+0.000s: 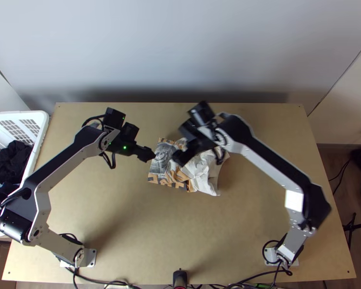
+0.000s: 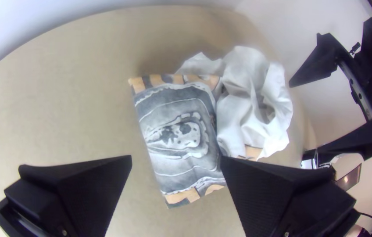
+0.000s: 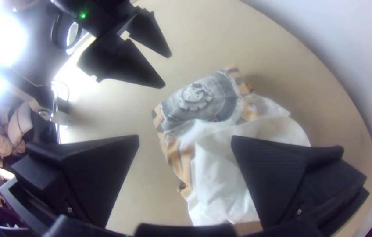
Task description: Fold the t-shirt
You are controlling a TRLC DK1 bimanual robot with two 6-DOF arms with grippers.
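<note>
The t-shirt (image 1: 162,161) lies near the table's middle, its patterned grey and tan part folded flat, its white part bunched beside it. My left gripper (image 1: 150,155) is at the shirt's left edge, above the table. My right gripper (image 1: 179,156) hangs over the shirt's middle. In the left wrist view the left gripper (image 2: 176,160) stands open over the patterned part of the shirt (image 2: 175,136). The right wrist view has the right gripper (image 3: 185,140) open above the white part of the shirt (image 3: 221,166); neither holds cloth.
A white basket (image 1: 42,130) with dark clothes (image 1: 9,161) stands at the table's left edge. Bare wooden table (image 1: 132,226) lies in front of the shirt. Cables run along the near edge, by a black device (image 1: 180,278). A wall rises behind.
</note>
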